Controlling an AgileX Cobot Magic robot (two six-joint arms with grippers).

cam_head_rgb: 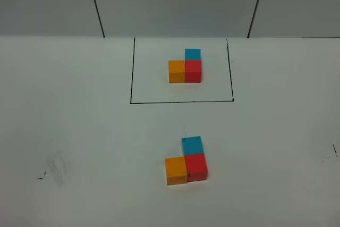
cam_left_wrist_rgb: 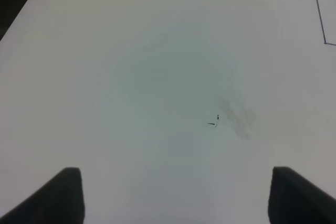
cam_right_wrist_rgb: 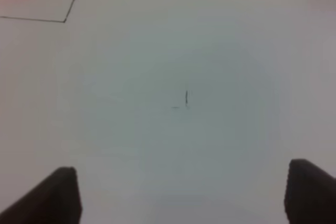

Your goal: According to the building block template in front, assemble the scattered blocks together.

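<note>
On the worktop (cam_head_rgb: 74,131) in the high view you see the building block template (cam_head_rgb: 186,67) inside its black drawn rectangle (cam_head_rgb: 180,101): orange and red side by side, blue behind the red. Nearer to you sit the scattered blocks, and they already form the same L. The orange block (cam_head_rgb: 176,170) touches the red block (cam_head_rgb: 196,167), and the blue block (cam_head_rgb: 192,145) sits behind the red, touching it, turned a little askew. Neither arm shows here. You can judge the assembly as good as done; at most, the next move calls for you to square up the blue block or simply keep both arms clear.

Over at the left wrist view, the left end effector (cam_left_wrist_rgb: 176,195) hangs above bare worktop with its two dark fingertips (cam_left_wrist_rgb: 63,192) spread wide and nothing between them. A corner of the drawn rectangle and a small pen mark (cam_left_wrist_rgb: 216,120) also show.

From the right wrist view, the right end effector (cam_right_wrist_rgb: 181,195) also stands open over bare worktop, holding nothing. A bit of the template shows at one corner.

No brand, label or readable writing appears anywhere; only stray pen ticks.
</note>
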